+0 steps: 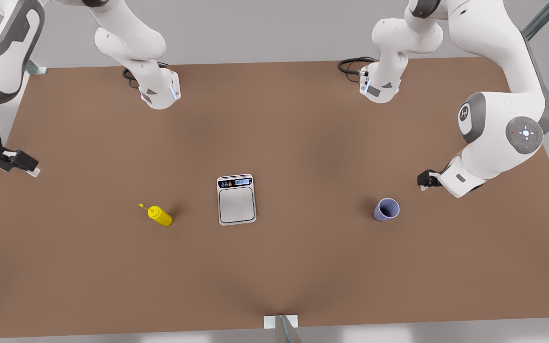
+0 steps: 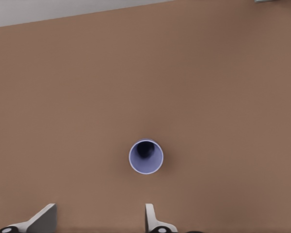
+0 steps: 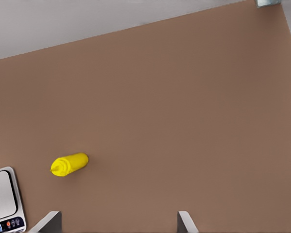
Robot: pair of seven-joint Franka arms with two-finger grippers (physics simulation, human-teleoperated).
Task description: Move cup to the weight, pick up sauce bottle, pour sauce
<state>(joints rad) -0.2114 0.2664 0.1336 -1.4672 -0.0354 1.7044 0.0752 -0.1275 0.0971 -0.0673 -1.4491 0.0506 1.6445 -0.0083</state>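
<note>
Round lavender cup, upright on matte brown table.

Looks like a robot lab test bench, a simulated one. A plain brown tabletop has two white arm bases bolted near its far edge, one toward the front view's left and one toward its right, each with a black cable looped beside it. Bare metal frame struts stick out past the far corners, and another strut sits at the middle of the near edge. Flat grey floor all around, no furniture or household clutter.
</note>
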